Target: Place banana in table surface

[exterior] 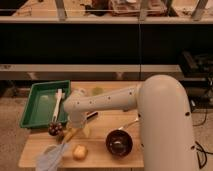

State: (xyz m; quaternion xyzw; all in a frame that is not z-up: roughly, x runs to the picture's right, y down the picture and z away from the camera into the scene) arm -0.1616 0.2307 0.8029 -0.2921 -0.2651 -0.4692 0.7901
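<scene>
- Found the pincer (75, 126) low over the front-left part of the counter (103, 132), just right of the green tray (30, 106), at the end of the white arm (107, 99).
- Could not tell whether the pincer was wide, narrow or closed on anything, as the wrist hid it from above.
- Spotted the banana (69, 134) right under the pincer, tilted, between a dark grape-like cluster (55, 129) and bare wood; could not tell whether it touched the counter.
- Judged the step in hand as picking the banana up.
- Thought it best to lower straight and slowly until the fingers were around the banana, and only then close.
- Advised keeping it clear of the tray wall and off the dark cluster, so that it ended on the counter and on nothing else.
- Advised lifting straight up after grasping, to avoid dragging or rolling the fruit toward the front edge close by.
- Counted one banana, one round yellowish fruit (80, 151), one dark cluster, one dark bowl (119, 143), one blue cloth (50, 159), one green tray.
- Counted one white utensil (58, 104) lying in the tray and one pale green item (96, 90) at the back of the counter, too vague to name.
</scene>
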